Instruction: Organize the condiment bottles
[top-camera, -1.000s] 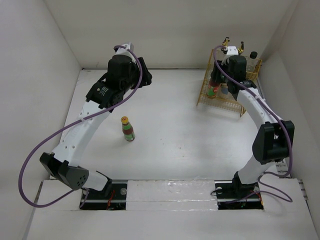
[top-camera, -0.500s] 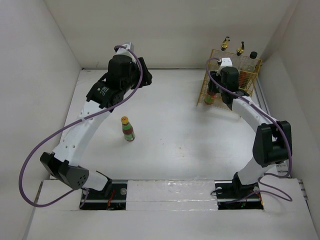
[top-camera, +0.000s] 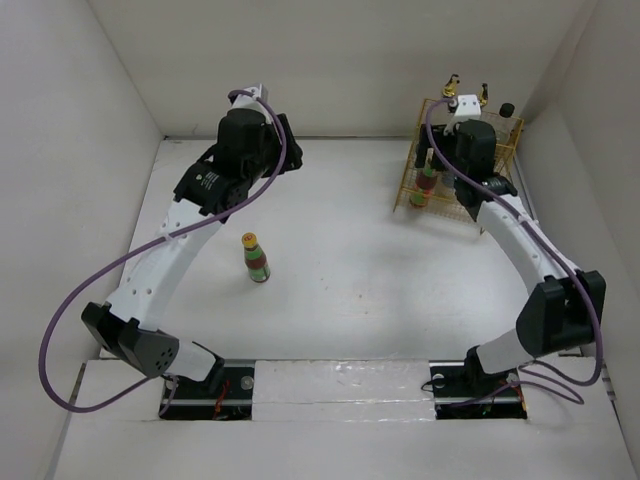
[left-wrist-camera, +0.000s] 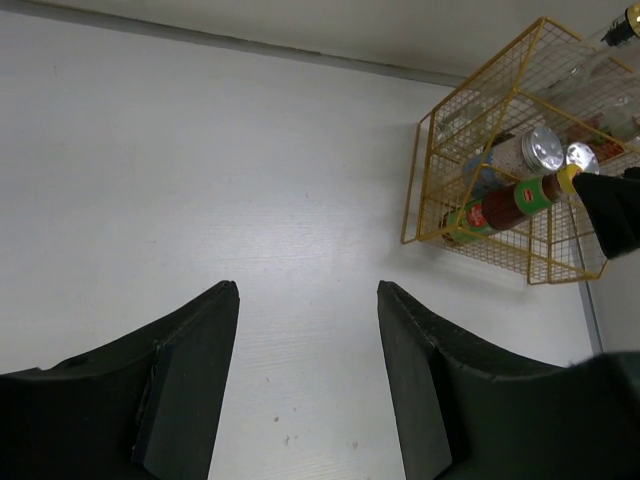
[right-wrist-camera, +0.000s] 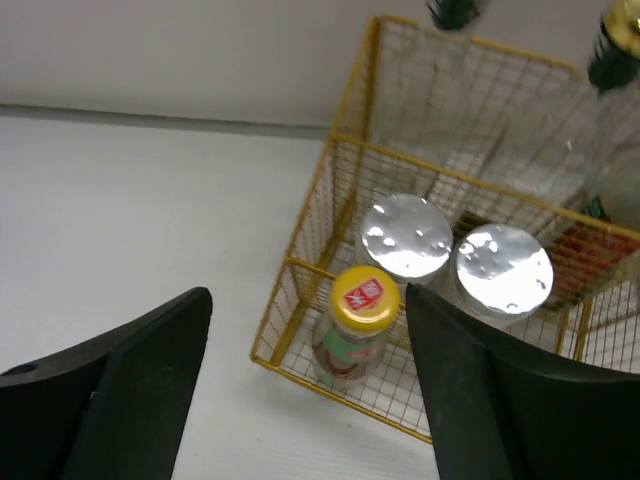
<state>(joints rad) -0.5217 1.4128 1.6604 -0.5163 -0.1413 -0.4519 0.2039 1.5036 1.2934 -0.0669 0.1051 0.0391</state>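
Wide, empty left tool (left-wrist-camera: 306, 290) and right tool (right-wrist-camera: 307, 295) — glass bottles (right-wrist-camera: 618, 140) in rack (right-wrist-camera: 345, 140) cut off above.

Yellow wire rack (right-wrist-camera: 333, 140), yellow-capped red bottle (right-wrist-camera: 360, 312) with green band, silver-topped shakers (right-wrist-camera: 405, 236)

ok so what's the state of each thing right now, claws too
left claw: open, empty
right claw: open, empty, above the rack
rack: upright, partly filled
racked bottle: upright, capped, front corner
shakers: both upright in the rack, side by side
glass bottles: upright at the rack's back
jar: upright, capped, back right corner
loose bottle: upright, capped, outside the rack
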